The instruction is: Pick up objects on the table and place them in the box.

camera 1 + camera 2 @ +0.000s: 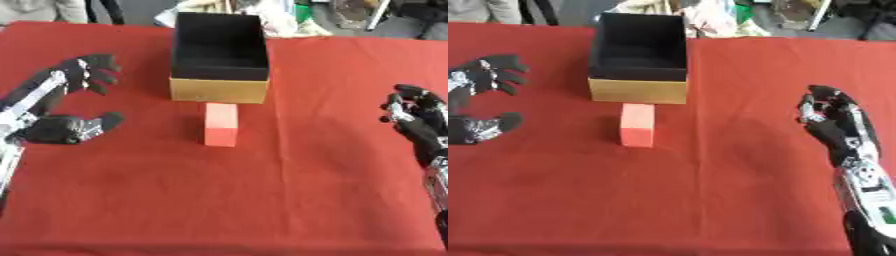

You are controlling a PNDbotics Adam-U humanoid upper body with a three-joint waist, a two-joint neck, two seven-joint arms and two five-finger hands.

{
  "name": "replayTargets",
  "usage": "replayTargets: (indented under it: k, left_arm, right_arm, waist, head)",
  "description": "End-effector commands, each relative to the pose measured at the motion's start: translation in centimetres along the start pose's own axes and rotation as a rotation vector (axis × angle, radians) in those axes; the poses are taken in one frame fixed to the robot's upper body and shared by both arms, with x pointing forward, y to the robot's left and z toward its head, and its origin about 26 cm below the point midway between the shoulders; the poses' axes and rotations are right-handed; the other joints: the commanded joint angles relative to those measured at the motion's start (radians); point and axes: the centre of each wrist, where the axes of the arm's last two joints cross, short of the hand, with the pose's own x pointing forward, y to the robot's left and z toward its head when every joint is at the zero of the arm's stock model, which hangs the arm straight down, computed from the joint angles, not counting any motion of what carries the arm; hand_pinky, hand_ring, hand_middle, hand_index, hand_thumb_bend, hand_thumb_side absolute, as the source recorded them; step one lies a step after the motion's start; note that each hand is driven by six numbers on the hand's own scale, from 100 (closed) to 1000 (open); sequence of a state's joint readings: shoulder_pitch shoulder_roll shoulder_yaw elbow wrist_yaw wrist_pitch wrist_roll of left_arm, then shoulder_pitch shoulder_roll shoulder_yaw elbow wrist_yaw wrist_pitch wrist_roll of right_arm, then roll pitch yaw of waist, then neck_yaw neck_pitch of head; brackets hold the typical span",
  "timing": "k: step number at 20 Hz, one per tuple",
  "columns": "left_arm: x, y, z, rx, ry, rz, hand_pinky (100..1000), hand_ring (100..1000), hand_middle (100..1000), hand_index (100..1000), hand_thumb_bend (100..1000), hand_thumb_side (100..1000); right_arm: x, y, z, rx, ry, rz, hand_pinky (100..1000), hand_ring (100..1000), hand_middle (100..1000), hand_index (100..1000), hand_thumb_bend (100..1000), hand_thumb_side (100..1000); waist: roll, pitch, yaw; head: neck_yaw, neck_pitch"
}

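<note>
Red table all round. Nearest the camera, the right hand sits at the right edge, fingers relaxed, holding nothing. Left hand is spread wide, also empty. The orange block lies mid-table, just in front of the box, which looks empty inside, though it's dark.

Left hand spread open; right hand relaxed, holding nothing.
</note>
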State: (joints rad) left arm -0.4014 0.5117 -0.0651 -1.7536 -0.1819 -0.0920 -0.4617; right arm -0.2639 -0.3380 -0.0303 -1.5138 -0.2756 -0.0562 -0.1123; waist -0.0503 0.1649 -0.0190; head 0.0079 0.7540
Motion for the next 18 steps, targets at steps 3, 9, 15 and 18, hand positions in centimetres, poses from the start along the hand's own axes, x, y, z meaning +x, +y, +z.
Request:
replayTargets:
  k: [3, 9, 15, 18]
  left_arm:
    - [1.3, 1.7, -2.1, -0.100, -0.011, -0.145, 737, 784, 794, 924, 536, 488]
    - [2.4, 1.5, -6.0, -0.244, -0.052, -0.246, 741, 782, 786, 909, 548, 466]
    - [3.1, 0.6, -10.2, -0.349, -0.095, -0.313, 739, 776, 780, 905, 537, 436]
    - [2.8, -0.1, -11.7, -0.384, -0.102, -0.336, 739, 773, 779, 904, 533, 434]
  right_arm:
    - [0.8, -0.5, -0.4, 0.015, -0.026, 0.028, 522, 620, 582, 714, 100, 100]
    - [0.8, -0.3, -0.4, 0.025, -0.024, 0.029, 522, 620, 582, 714, 100, 100]
    - [0.7, -0.2, -0.4, 0.030, -0.022, 0.027, 522, 620, 582, 714, 100, 100]
    - [0.7, -0.1, -0.3, 0.031, -0.021, 0.025, 522, 620, 582, 714, 100, 100]
  waist:
    - [0.005, -0.019, -0.006]
    - [0.006, -0.021, -0.013]
    - [0.001, -0.020, -0.019]
    - [0.001, -0.021, -0.021]
  head:
    - [0.004, 0.000]
    - [0.007, 0.002]
    - [0.011, -0.001]
    - [0.012, -0.002]
